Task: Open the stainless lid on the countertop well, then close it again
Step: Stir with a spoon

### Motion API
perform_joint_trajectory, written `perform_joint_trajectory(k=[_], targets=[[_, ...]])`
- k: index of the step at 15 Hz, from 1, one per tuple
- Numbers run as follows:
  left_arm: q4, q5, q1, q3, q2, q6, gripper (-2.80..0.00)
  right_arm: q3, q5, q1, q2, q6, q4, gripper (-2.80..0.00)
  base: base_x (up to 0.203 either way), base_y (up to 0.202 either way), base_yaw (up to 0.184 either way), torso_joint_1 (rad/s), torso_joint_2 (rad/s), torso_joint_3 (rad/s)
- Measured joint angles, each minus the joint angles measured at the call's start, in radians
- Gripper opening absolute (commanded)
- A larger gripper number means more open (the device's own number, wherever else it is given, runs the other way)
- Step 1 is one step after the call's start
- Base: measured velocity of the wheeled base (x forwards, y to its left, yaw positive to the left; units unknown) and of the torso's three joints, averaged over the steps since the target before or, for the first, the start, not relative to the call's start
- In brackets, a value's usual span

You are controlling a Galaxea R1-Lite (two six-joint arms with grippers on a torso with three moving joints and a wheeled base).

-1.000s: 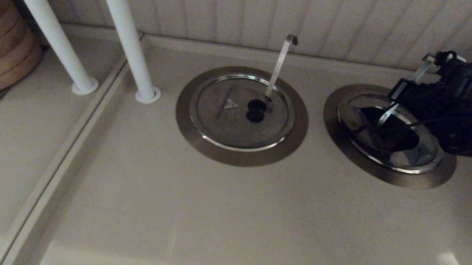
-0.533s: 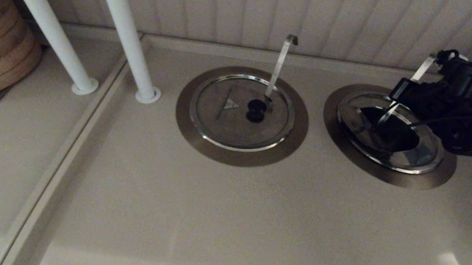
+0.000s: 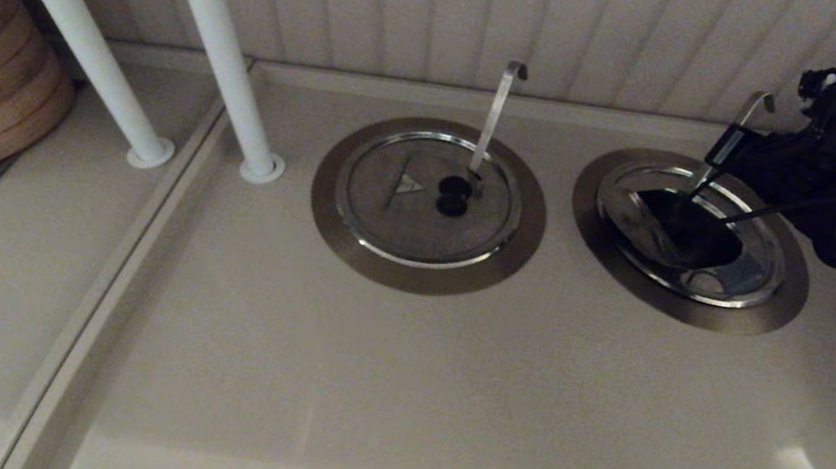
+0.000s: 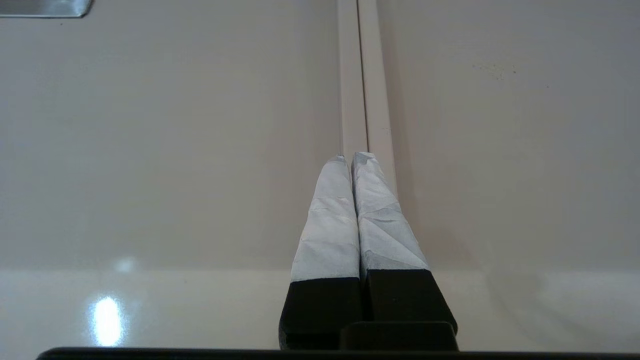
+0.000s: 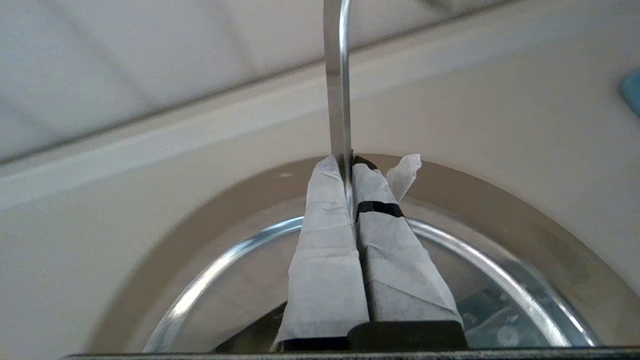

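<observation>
While tilted, stainless lid (image 3: pixel 645 222), seemingly.

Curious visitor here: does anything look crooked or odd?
Yes. The stainless lid sits tilted in the countertop well, baring a dark gap, while the other lid lies flat. The right gripper pinches the metal handle; a tape flap hangs loose.
</observation>
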Motion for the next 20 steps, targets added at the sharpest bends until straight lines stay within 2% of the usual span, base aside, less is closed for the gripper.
perform_joint_trajectory(k=[9,16,17,20], targets=[[0.0,0.0,0.0,0.0,0.0,0.0,-2.8,0.063,0.001,0.028,-0.102,0.011,-0.005,-2.8,0.0,0.0,0.0,0.0,0.0,0.0],[0.0,0.0,0.0,0.0,0.0,0.0,-2.8,0.056,-0.007,0.025,-0.08,-0.056,0.084,-2.8,0.0,0.0,0.0,0.0,0.0,0.0],[0.0,0.0,0.0,0.0,0.0,0.0,-2.8,0.056,-0.007,0.023,-0.078,-0.06,0.086,0.0,0.0,0.0,0.0,0.0,0.0,0.0],[0.0,0.0,0.0,0.0,0.0,0.0,-2.8,0.058,-0.008,0.019,-0.076,-0.064,0.088,0.0,0.0,0.0,0.0,0.0,0.0,0.0]])
